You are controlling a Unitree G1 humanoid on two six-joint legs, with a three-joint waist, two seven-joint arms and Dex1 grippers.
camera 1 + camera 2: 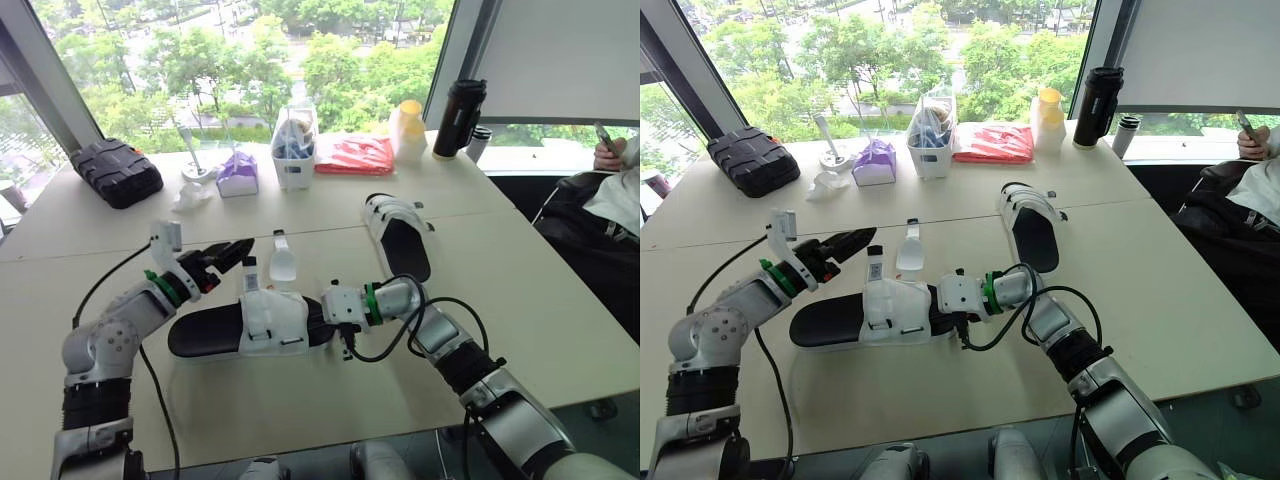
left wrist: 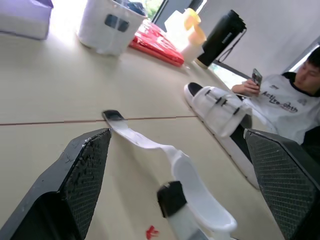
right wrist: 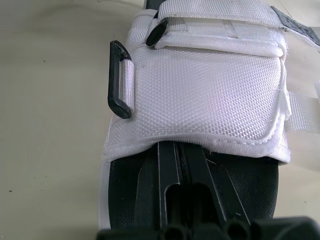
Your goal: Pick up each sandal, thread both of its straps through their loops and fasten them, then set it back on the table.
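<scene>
1. Left gripper point(image 1: 230, 254) is hovering just beside the black-soled sandal with the white woven upper point(image 1: 250, 325), on its strap side. Its two black fingers point(image 2: 82, 175) are standing wide apart, gripping nothing.
2. Right gripper point(image 3: 179, 160) is reaching into the same sandal from its open end. Its fingers are pressed together and lying on the black footbed, pushed in under the white upper. The tips are hidden by the fabric, and they are pinching nothing that shows.
3. This sandal is lying sole-down on the beige table point(image 1: 560, 300), between the two grippers.
4. Straps on this sandal: two, both unfastened, their free ends sticking out from the upper. The long white strap with the black tip point(image 2: 135, 137) is running beyond the left fingertips. The shorter labelled strap point(image 1: 250, 272) is sticking up just beside it.
5. Black plastic loops point(image 3: 120, 80) on this sandal's upper: two showing, one with a strap through it, the other empty.
6. Sandals: two. The second white-and-black sandal point(image 1: 398, 235) is lying beyond the first, apart from it, with straps crossing its upper.
7. Well beyond the first sandal, along the window edge, are:
   - one black ridged case point(image 1: 115, 172)
   - one purple box point(image 1: 237, 172)
   - one white basket point(image 1: 295, 140)
   - one red packet point(image 1: 355, 155)
   - one black flask point(image 1: 459, 118)
8. One person point(image 2: 285, 107) is sitting past the second sandal, holding a phone.
</scene>
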